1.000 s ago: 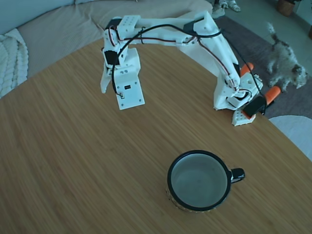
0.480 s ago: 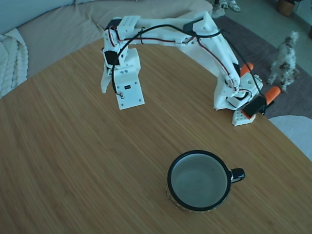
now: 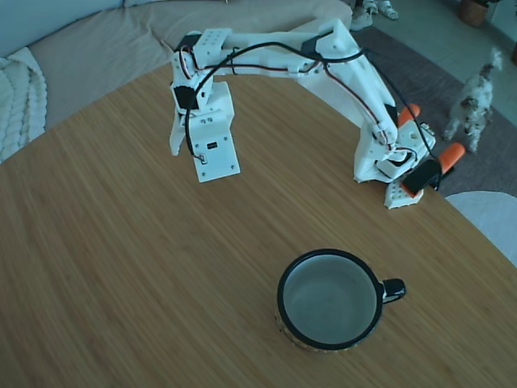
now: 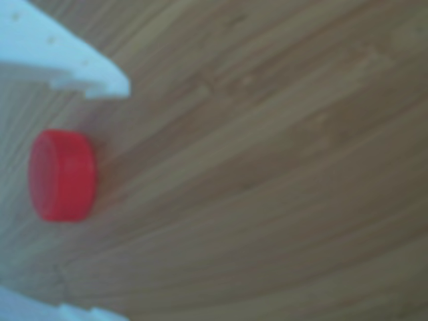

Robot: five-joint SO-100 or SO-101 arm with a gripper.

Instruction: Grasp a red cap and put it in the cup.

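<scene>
While the white arm (image 3: 323, 65) reaches toward the upper left of the fixed view, its end effector (image 3: 179, 137) hangs over the bamboo worktop (image 3: 121, 267) with nothing in its grip. The other view, blurred, shows the red cap (image 4: 61, 175) lying on the wood at the left edge of the frame, between a white finger (image 4: 73, 63) at the upper left and a second finger tip at the lower left corner; the fingers stand spread apart, one to each side of the cap, and neither seems to touch it. In the fixed view the cap is hidden under the end effector. The black cup (image 3: 329, 299) sits at the lower centre right, well apart from the cap, its pale inside empty. The step in hand looks like the approach to the grasp. Next, I judge, the fingers need to settle lower around the cap and close on it before any lift toward the cup
</scene>
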